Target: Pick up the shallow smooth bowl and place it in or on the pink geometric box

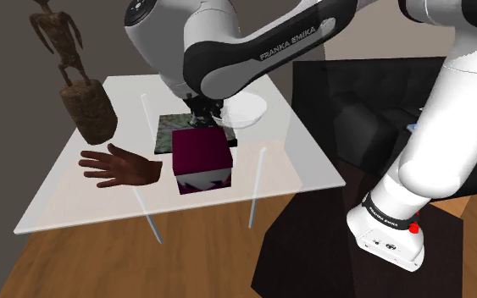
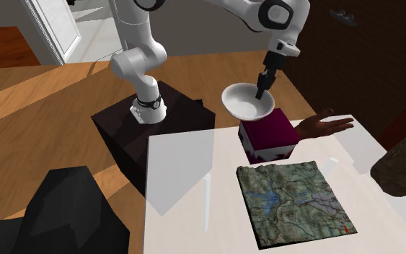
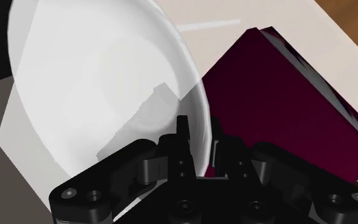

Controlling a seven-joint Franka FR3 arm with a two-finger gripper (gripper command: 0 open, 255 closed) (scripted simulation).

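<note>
We see the gripper point(image 3: 201, 139) with its fingers point(image 3: 182, 130) clamped on the rim of the white bowl point(image 3: 101, 83), one inside the wall and one outside. The bowl hangs clear of the table point(image 2: 179, 169), held by that single edge, so we judge it could pivot or slide out of the pinch if the arm jolts. It sits above and just beside the dark magenta box point(image 2: 267, 136), toward the stand, not centred over it. The box top looks barely wider than the bowl, so a release made off-centre could let the bowl tip off onto the table. Beyond the box a brown carved hand point(image 2: 325, 125) lies just beside it, and a low sweep across could knock it; farther off lie a map-like tile point(image 2: 295, 196) and a dark figurine point(image 1: 74, 72), well apart from the path.
</note>
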